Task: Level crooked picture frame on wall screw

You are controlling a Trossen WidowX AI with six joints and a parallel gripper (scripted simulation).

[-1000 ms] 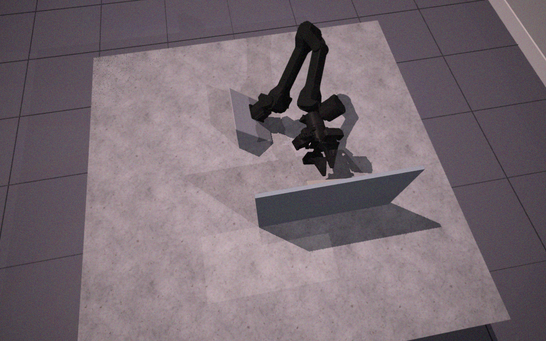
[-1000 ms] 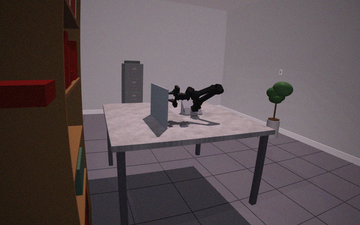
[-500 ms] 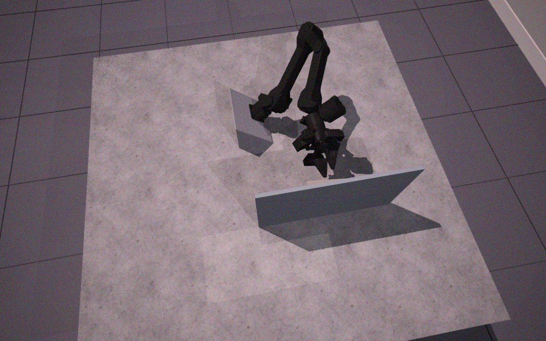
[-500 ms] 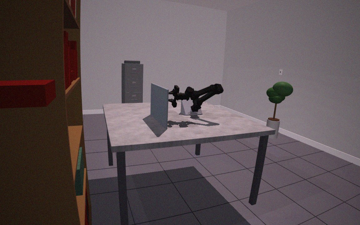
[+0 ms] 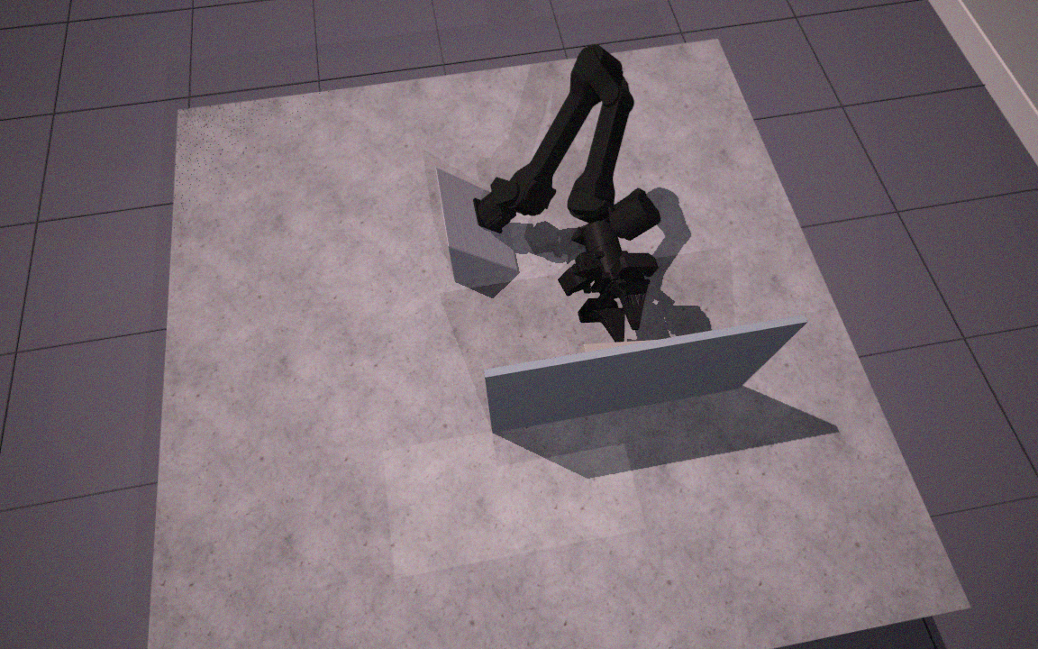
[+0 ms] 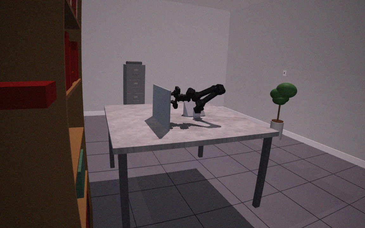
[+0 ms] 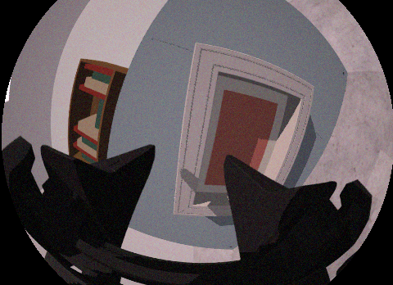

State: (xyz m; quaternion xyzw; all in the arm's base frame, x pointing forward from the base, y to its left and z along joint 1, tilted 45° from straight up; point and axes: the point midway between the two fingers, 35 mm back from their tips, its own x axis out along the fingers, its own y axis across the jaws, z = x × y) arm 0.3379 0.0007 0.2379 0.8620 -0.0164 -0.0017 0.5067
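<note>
The picture frame (image 7: 200, 97) has a pale moulded border around a red picture on the blue-grey panel (image 7: 157, 113) (image 5: 603, 383) (image 6: 161, 107). In the wrist view its long edges lean against the image's upright, but that view is turned and bent, so I cannot tell its true tilt. The screw and back strip are hidden. My gripper (image 7: 190, 156) (image 5: 627, 332) is open and empty, close in front of the panel. In the wrist view one finger shows against bare panel and the other overlaps the picture's lower end; I cannot see any contact.
The panel stands upright on the table (image 5: 305, 339) (image 6: 220, 124). A grey wedge-shaped block (image 5: 478, 238) stands by the arm's base. A bookshelf (image 6: 22, 155) (image 7: 104, 133), a filing cabinet (image 6: 134, 82) and a potted plant (image 6: 286, 90) stand beyond the table.
</note>
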